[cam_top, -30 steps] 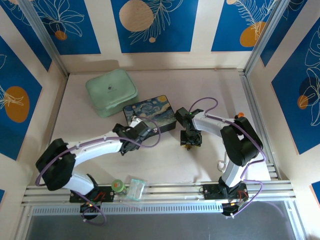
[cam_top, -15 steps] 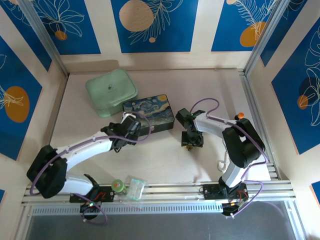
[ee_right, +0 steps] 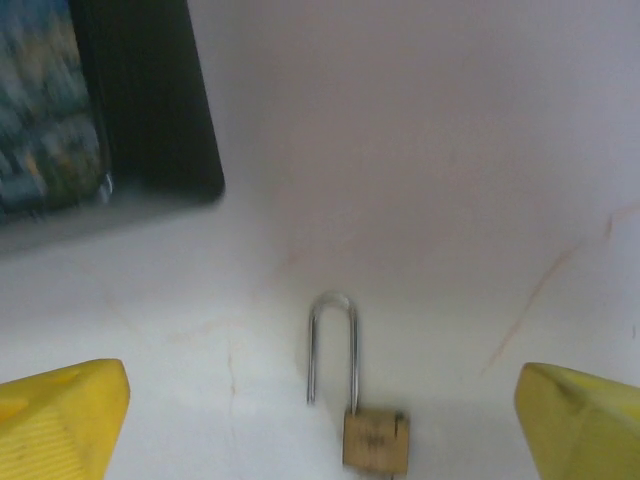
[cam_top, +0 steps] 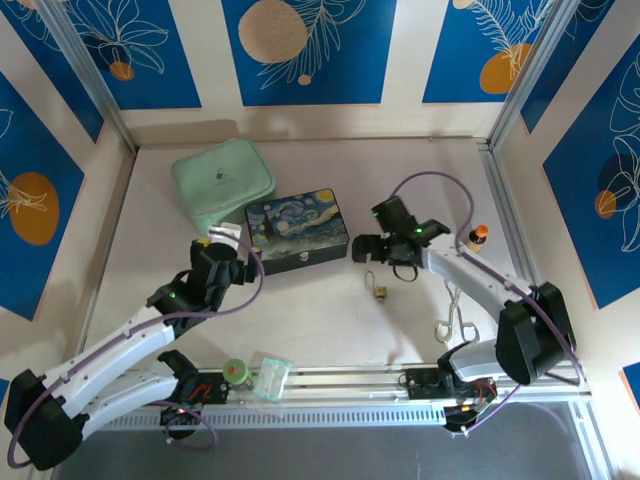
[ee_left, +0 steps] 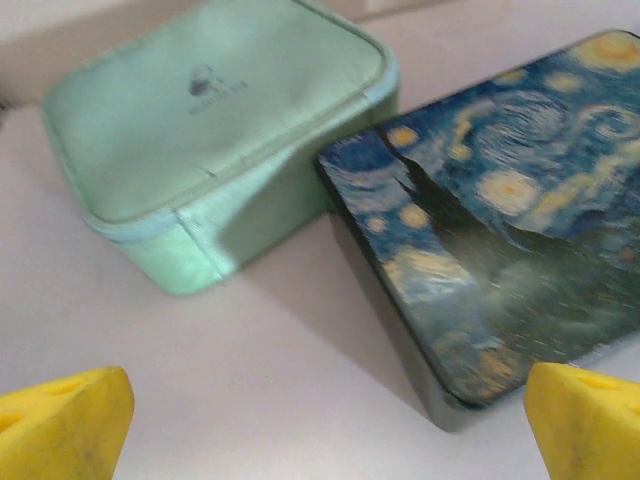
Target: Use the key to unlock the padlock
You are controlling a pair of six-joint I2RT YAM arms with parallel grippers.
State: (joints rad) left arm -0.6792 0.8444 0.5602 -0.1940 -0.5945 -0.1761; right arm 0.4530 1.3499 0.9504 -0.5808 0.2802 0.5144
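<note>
The padlock (cam_top: 378, 290) lies flat on the table, to the right of the painted box's near corner. Its small brass body (ee_right: 375, 440) has a thin silver shackle (ee_right: 333, 345) with one leg standing free of the body. My right gripper (cam_top: 385, 250) hovers just beyond it, open, its yellow fingertips (ee_right: 60, 415) wide to either side and holding nothing. My left gripper (cam_top: 218, 250) is open too, over bare table (ee_left: 250, 370) in front of the green case and the box. I cannot make out the key.
A starry-night painted box (cam_top: 297, 232) sits mid-table with a mint green case (cam_top: 222, 180) behind it to the left. Silver scissors (cam_top: 455, 315) lie near the right arm, a small orange-capped bottle (cam_top: 478, 236) further back. A green-capped bottle (cam_top: 235, 371) and clear packet (cam_top: 270, 378) rest on the front rail.
My right gripper has opened, let go of the padlock and drawn back from it; the padlock now lies alone on the table. My left arm has pulled back to the left.
</note>
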